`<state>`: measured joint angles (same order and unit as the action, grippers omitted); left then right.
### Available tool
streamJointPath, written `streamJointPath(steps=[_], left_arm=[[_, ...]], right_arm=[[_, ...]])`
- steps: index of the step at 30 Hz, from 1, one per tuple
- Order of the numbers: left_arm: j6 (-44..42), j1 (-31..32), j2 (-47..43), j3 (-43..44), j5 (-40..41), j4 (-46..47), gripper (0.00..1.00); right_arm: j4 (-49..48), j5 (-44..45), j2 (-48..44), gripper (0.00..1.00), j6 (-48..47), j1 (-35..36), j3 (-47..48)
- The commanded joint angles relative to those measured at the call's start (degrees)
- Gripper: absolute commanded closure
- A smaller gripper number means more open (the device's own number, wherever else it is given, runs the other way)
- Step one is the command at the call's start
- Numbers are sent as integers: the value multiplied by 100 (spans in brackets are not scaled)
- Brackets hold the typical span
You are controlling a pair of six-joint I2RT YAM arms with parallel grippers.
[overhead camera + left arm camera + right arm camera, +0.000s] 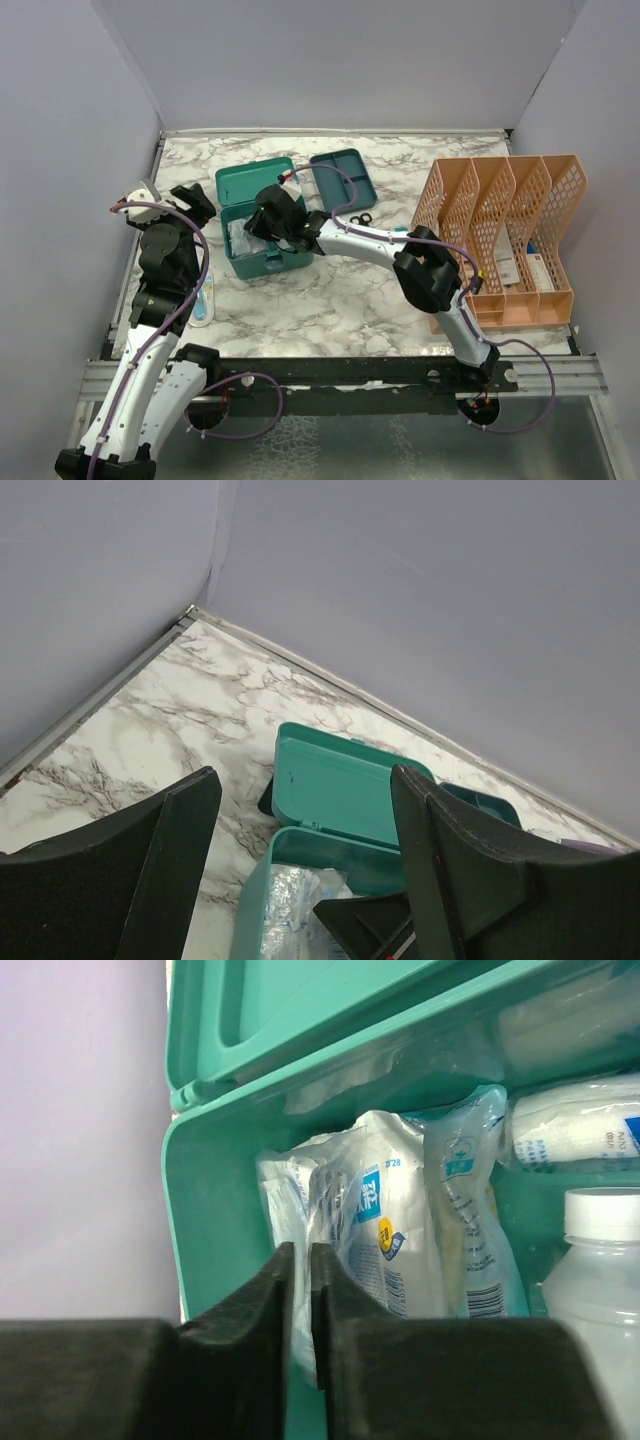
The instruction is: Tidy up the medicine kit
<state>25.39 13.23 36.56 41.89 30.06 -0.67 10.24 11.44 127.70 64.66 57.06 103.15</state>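
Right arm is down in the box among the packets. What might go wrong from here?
The right gripper, nearly closed, sits against a plastic packet; lifting out may drag it along or tear it. The white bottle sits close by; a sideways move might knock it. The open lid is close beyond the gripper and may get bumped.

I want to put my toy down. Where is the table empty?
Bare marble tabletop lies in front of the teal-green plastic box, toward the near edge, and between the teal divided tray and the orange mesh file rack. Inside the box is crowded with packets.
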Motion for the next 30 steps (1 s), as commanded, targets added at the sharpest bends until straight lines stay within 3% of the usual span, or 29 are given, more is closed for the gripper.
streamJointPath(steps=[1, 3, 10, 13, 16, 22, 26, 30], left_arm=[[-6, -15, 3, 75, 143, 183, 28], [-40, -23, 41, -9, 200, 387, 28], [-86, -25, 263, 109, -79, 441, 28], [-52, -17, 251, 100, -212, 362, 28], [-51, -19, 259, 120, -286, 283, 28], [-47, -20, 287, 140, -320, 249, 28], [-51, -18, 294, 149, -329, 177, 28], [-47, -14, 293, 128, -323, 147, 28]], right_arm=[[213, 481, -201, 78, -178, 50, 24], [155, 526, -339, 67, -404, 49, -55], [23, 547, -783, 57, -1217, 46, -278], [-23, 250, -790, 57, -1677, 42, -171], [-95, -366, -658, 66, -2145, 43, 70], [50, -1185, -101, 72, -2107, 38, 548], [339, -1286, 210, 72, -1972, 40, 784], [653, -952, 336, 64, -1977, 42, 916]])
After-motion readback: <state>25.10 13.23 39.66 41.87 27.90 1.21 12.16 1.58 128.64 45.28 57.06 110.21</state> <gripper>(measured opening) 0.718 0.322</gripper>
